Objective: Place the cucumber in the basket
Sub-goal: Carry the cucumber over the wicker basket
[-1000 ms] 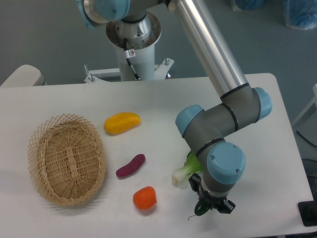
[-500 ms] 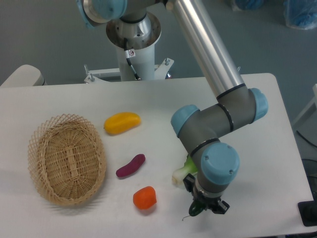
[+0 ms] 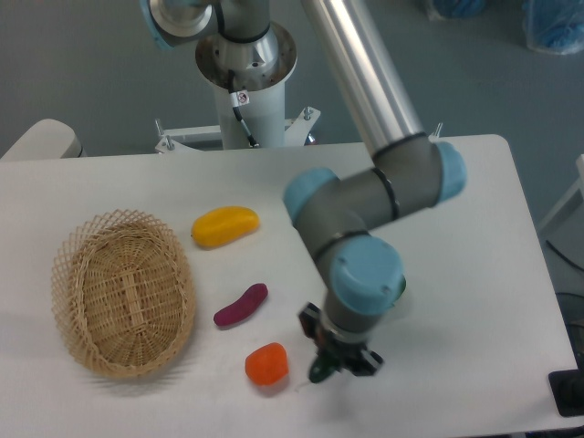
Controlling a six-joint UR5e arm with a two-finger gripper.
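Tool (image 3: 330, 363) grasping the cucumber (image 3: 319, 369), its dark tip showing below the wrist. Carry it high past the orange piece (image 3: 266, 363) just left; basket (image 3: 124, 294) sits well left.

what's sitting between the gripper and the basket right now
In the fixed camera view, the orange vegetable and the small purple eggplant lie on the table between the gripper, which holds the cucumber, and the basket.
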